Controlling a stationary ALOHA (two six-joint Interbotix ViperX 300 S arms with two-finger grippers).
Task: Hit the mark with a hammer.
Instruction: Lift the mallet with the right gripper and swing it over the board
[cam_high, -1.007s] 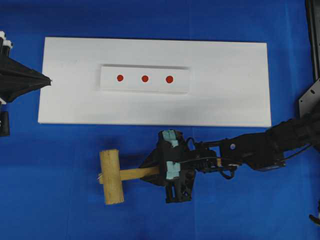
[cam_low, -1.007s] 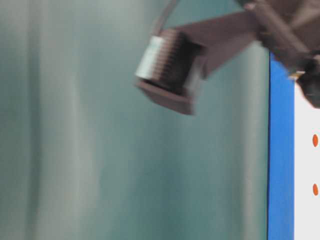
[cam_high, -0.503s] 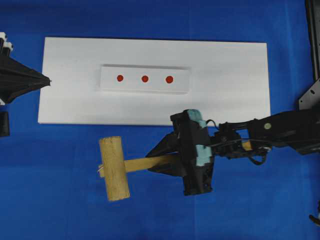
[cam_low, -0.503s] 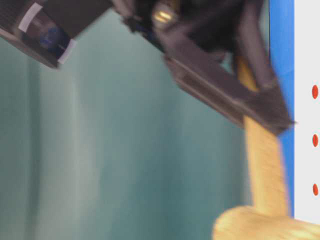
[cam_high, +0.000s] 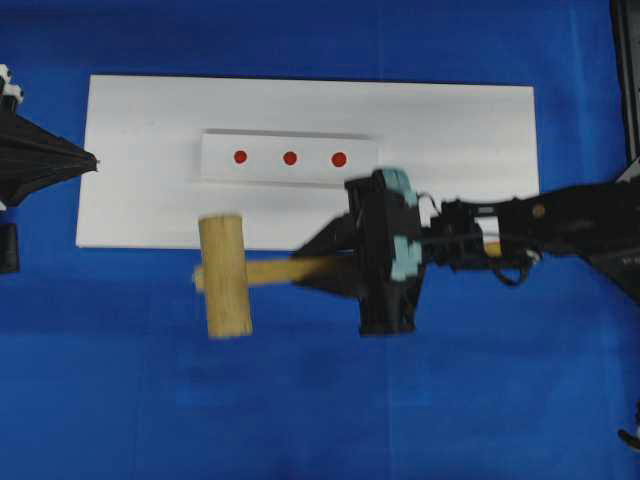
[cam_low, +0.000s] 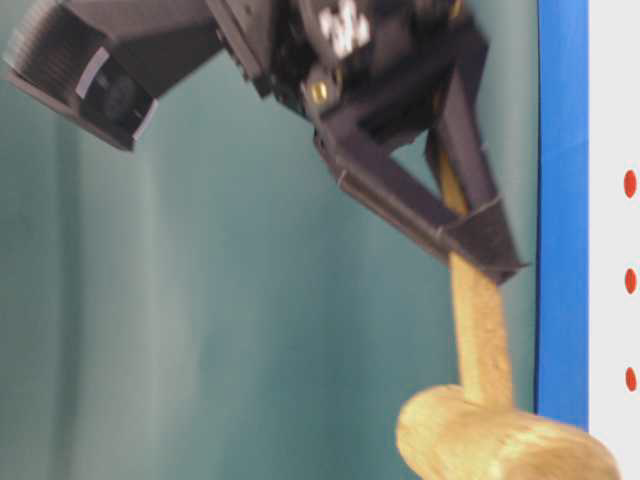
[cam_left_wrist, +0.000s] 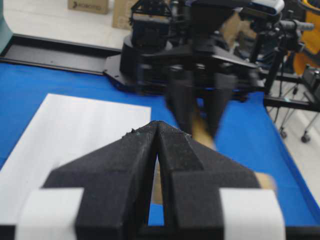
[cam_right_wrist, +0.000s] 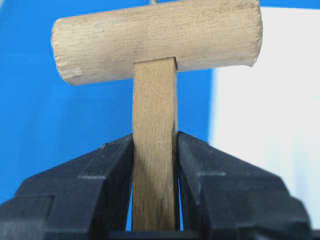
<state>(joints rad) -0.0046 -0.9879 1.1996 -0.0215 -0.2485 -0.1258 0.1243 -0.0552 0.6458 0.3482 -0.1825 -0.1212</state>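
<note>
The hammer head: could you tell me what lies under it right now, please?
Seen from overhead, the hammer head covers blue cloth and the near edge of the white board. Whatever lies directly beneath is hidden. The three red marks stay uncovered.

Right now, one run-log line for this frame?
right gripper: shut on hammer handle | hammer: above board edge | left gripper: shut, idle | red marks: unhit

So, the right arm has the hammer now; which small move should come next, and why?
Probably carry the hammer further over the white board, toward the red marks. The right gripper has its jaws clamped on the handle, but the head hangs over the board's near edge, short of the raised strip with the marks.
</note>
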